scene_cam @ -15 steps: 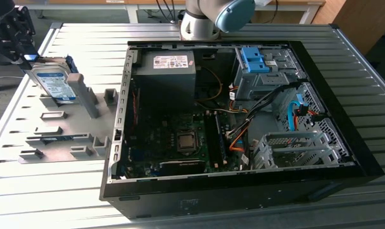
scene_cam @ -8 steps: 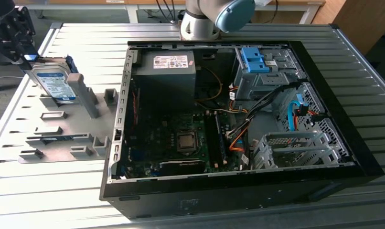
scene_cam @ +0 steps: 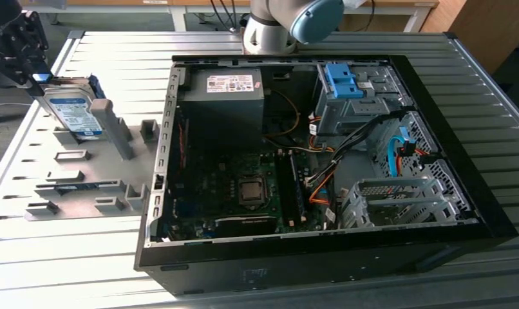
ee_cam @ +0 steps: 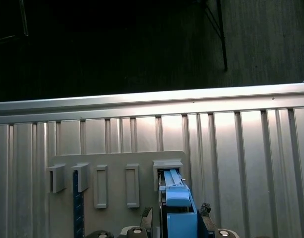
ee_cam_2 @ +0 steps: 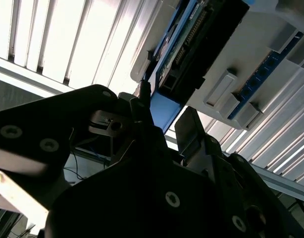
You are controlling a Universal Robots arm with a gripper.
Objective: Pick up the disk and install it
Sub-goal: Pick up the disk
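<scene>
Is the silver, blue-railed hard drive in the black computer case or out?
Out: the disk stands on edge on the grey plate beside the case, gripper at its top.

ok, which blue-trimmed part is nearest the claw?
The labelled disk standing in the grey holder, at the claw; the blue latch sits inside the case.

Computer case (scene_cam: 467, 193) lies open on table (scene_cam: 487, 109). Holder plate (scene_cam: 96, 164) sits just beside case, on the exterior view's left. Disk (scene_cam: 73, 111) stands upright in plate's far slot, apart from case, gripper (scene_cam: 38, 78) at its top.
</scene>
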